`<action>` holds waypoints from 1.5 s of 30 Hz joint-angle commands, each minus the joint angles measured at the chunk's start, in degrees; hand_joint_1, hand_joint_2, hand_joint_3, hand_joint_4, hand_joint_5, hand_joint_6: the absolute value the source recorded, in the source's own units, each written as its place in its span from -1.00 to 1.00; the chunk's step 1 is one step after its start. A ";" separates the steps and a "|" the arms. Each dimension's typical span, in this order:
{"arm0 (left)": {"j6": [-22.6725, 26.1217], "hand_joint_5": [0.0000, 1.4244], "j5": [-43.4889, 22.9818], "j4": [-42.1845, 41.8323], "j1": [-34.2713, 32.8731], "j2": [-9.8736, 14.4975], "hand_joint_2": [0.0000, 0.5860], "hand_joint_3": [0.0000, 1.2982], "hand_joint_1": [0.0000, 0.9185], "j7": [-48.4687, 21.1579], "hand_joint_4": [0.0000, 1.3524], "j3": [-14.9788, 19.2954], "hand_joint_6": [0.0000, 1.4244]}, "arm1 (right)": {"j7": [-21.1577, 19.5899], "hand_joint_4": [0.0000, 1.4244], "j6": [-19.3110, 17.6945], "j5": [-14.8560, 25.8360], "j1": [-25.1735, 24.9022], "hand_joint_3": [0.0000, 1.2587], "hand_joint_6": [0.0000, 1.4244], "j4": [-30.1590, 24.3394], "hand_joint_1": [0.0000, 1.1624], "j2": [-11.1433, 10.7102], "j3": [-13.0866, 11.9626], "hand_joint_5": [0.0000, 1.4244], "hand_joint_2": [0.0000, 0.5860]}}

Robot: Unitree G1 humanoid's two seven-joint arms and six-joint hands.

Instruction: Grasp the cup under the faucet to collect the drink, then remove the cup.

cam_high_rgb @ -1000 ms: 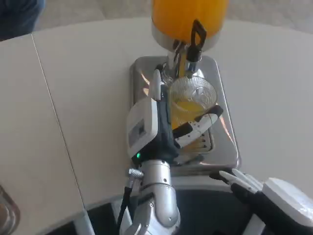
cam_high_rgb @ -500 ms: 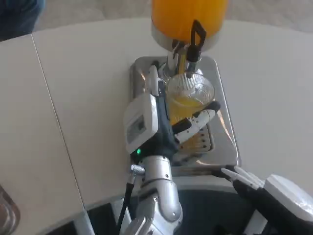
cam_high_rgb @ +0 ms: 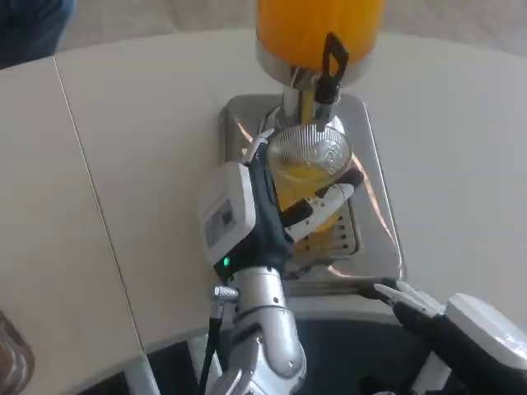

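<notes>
Left hand [cam_high_rgb: 272, 206] has the cup [cam_high_rgb: 309, 169] in a wrap: thumb curls round the near side w/ the fingers behind, so it's closed on the cup, not just touching. Cup sits right above the hand's palm, directly under the faucet [cam_high_rgb: 317, 86], over the metal tray [cam_high_rgb: 375, 177]. Step in hand looks like the fill: hold the cup level & steady w/ its mouth centred below the spout, grip firm but not crushing, since the wall looks thin. It's roughly half full by my read, so the lift-out should prob. be slow, straight back toward the robot, no tilt, or juice slops over the rim. Watch the black tap lever [cam_high_rgb: 335, 58] just above the cup's far edge; don't knock it on the way out. Materials: cup is clear ribbed plastic, round, slightly tapered, orange juice visible thru it. Hand's back is a smooth white shell, fingers white & black. Tray is shiny rounded-corner steel w/ a slotted drain grille [cam_high_rgb: 333, 239] just below the thumb. Dispenser tank [cam_high_rgb: 317, 20] beyond the hand is a clear cylinder full of orange drink on a chrome base. Table [cam_high_rgb: 140, 148] is matte white. Right hand [cam_high_rgb: 449, 317] waits low, right of the left forearm, off the tray's near corner, fingers loosely apart, holding nothing.
</notes>
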 commanded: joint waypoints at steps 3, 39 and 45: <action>-2.25 0.54 -0.87 0.76 1.85 -3.14 -0.69 0.04 0.13 1.81 0.14 0.66 0.98 | -0.31 -1.00 0.52 -0.23 -0.50 -0.85 -1.00 1.55 0.44 -0.95 0.75 -1.00 0.44; -6.01 0.95 -0.09 -22.27 13.90 6.50 -0.80 0.50 0.18 -5.65 0.73 6.29 1.00 | -2.51 -1.00 0.75 -0.63 -3.69 -0.90 -1.00 3.77 0.42 -1.43 4.51 -1.00 0.46; -6.35 0.95 0.14 -28.08 16.80 8.70 -0.81 0.50 0.18 -8.98 0.73 7.59 1.00 | -2.88 -1.00 0.47 -1.82 -5.00 -0.90 -1.00 4.03 0.41 -1.79 5.14 -1.00 0.46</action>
